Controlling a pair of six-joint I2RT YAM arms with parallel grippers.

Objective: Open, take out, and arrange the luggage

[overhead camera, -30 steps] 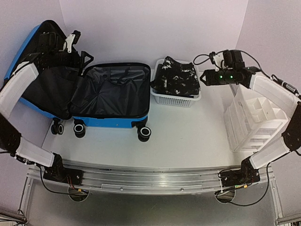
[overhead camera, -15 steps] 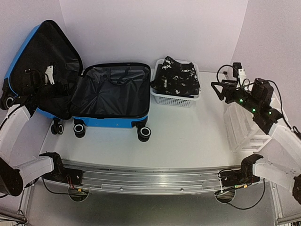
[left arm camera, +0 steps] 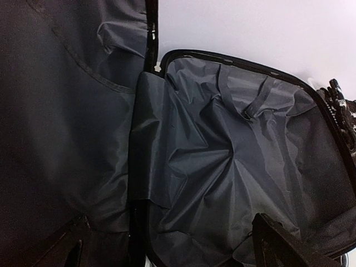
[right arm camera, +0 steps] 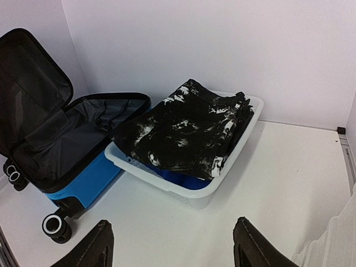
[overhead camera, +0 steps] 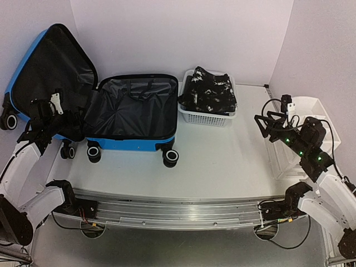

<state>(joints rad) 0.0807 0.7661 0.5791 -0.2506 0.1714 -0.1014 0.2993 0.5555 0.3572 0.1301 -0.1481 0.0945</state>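
The blue luggage [overhead camera: 133, 144] lies open at the back left, its lid propped up against the wall and its black lining bare. The left wrist view is filled by that lining [left arm camera: 233, 156], and the right wrist view shows the luggage's blue side [right arm camera: 83, 181]. My left gripper [overhead camera: 53, 111] hangs in front of the lid's lower part. In its own view, my left gripper [left arm camera: 172, 247] is open with nothing between the fingers. Over the table at the right, my right gripper [overhead camera: 262, 119] is open and empty. The right gripper [right arm camera: 173, 247] faces the basket.
A white perforated basket [overhead camera: 203, 118] right of the luggage holds folded black-and-white clothes [overhead camera: 210, 92]. The right wrist view shows the same basket [right arm camera: 183, 192] and clothes [right arm camera: 183, 125]. A white compartmented organizer [overhead camera: 292, 153] stands at the right edge beside my right arm. The luggage wheels [overhead camera: 171, 157] point toward the front.
My left gripper has dropped from the top of the lid to its lower left. My right gripper has pulled back from the basket toward the organizer. Both stay open.
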